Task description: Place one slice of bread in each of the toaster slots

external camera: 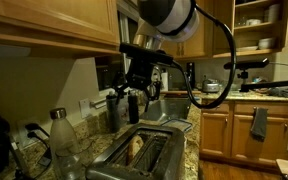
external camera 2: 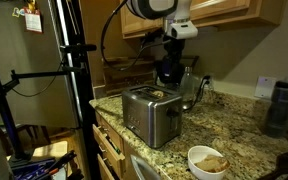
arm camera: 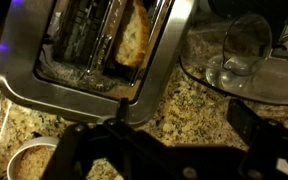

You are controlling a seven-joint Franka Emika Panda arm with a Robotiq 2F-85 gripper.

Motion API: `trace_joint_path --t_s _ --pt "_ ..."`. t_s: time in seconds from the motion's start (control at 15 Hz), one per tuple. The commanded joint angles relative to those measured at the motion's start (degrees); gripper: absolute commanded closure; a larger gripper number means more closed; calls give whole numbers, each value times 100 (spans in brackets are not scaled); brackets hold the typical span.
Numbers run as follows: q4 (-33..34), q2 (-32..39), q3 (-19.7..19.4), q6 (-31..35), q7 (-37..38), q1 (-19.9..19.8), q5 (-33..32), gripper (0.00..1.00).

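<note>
The silver toaster stands on the granite counter. In the wrist view the toaster fills the upper left. One slice of bread stands in the slot nearer the clear bottle. The other toaster slot looks dark, with nothing showing in it. My gripper hangs open above and just beside the toaster. Counter and the toaster's corner show between its fingers.
A clear bottle stands close to the toaster. A white bowl with bread pieces sits near the counter's edge. A dark tumbler stands by the wall. Wooden cabinets hang overhead, and a camera stand rises beside the counter.
</note>
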Motion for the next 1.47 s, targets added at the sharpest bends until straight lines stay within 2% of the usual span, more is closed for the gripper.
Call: trace_joint_path --t_s 0.0,0.73,1.07,1.4 --pt "-408 -448 -112 148 -137 -100 -520 0" --pt "-772 -957 -319 -717 -2967 -212 -1088 0" --pt "-836 -1072 -526 -1079 -3803 -429 -1550 0" --pt "-945 -1032 -788 -1132 -4438 -674 -1865 0"
